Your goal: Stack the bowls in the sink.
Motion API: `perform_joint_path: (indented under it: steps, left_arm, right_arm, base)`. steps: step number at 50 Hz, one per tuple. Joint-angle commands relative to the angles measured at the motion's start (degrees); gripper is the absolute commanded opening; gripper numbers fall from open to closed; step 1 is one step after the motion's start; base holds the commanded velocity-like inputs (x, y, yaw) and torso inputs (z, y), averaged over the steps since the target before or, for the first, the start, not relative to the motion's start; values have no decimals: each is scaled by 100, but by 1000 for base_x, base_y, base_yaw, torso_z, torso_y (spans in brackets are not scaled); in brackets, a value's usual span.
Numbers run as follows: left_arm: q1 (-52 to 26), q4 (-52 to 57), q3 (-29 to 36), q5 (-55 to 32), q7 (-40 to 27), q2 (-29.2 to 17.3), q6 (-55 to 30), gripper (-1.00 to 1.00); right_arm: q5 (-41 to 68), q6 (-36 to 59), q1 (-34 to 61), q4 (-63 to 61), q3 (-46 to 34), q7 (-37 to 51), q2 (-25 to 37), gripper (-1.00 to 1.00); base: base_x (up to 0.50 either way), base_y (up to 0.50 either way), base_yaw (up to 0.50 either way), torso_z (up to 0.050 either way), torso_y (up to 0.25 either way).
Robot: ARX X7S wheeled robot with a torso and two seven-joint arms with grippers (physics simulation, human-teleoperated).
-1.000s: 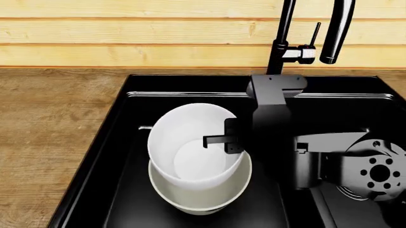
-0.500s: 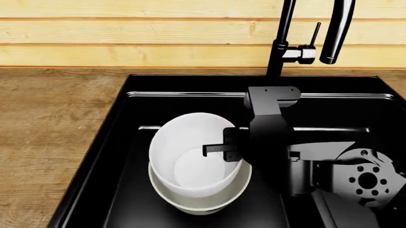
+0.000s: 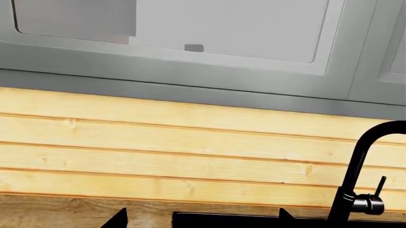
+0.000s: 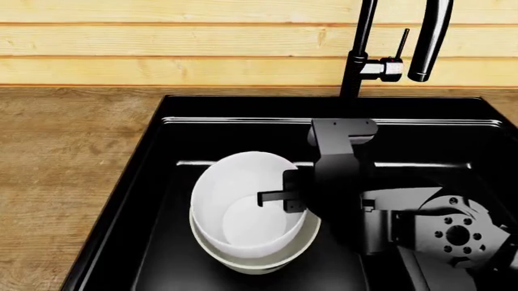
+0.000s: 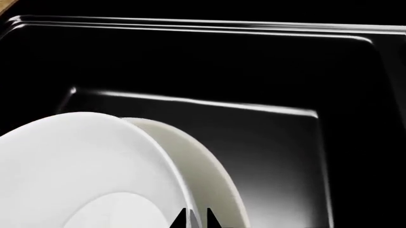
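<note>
1. In the left basin of the black sink (image 4: 154, 176), the white bowl (image 4: 242, 203) sits nested inside the cream bowl (image 4: 255, 257), tipped a bit so its opening leans toward the right arm.
2. The right end effector (image 4: 285, 197) is clamped on the white bowl's right-hand rim, with one thin black finger (image 4: 271, 197) reaching over into the bowl and the rest of the wrist standing outside it.
3. In the right wrist view you get both bowls edge-on: the white bowl (image 5: 82, 175) in front, the cream rim (image 5: 209, 175) just behind it, touching or nearly so (can't quite tell if it's fully seated), and two fingertips (image 5: 190, 219) close together at the rim.
4. The dark faucet (image 4: 356, 57) rises behind the sink, in front of the wooden plank wall (image 4: 162, 42), and the wood counter (image 4: 65, 170) runs along the sink's left side.
5. The left end effector (image 3: 199, 219) only shows as two dark tips, set wide apart with nothing between them, up at the sink's back edge and well away from the bowls.
</note>
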Motion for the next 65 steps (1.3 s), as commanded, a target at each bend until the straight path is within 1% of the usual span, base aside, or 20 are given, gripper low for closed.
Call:
perform_joint_path:
  steps: [1, 29, 30, 47, 65]
  left_arm:
    - [21, 7, -5, 16, 21, -19, 2, 100]
    - [17, -2, -2, 12, 33, -24, -14, 100]
    - [20, 3, -3, 11, 32, -27, -9, 100]
    - [-24, -1, 10, -37, -12, -28, -29, 100]
    - [-84, -39, 14, -70, -37, -26, -65, 100]
  right_arm:
    - [-91, 10, -15, 50, 2, -67, -20, -100]
    - [-62, 222, 127, 60, -98, -86, -20, -100]
    - [-75, 264, 147, 55, -121, -92, -20, 100]
    - [-6, 287, 283, -50, -66, -26, 15, 100]
    - [437, 341, 838, -508, 246, 275, 122, 100]
  base:
    - [0, 0, 0, 0, 0]
    - [0, 0, 0, 0, 0]
    - [0, 0, 0, 0, 0]
    - [0, 0, 0, 0, 0]
    - [0, 0, 0, 0, 0]
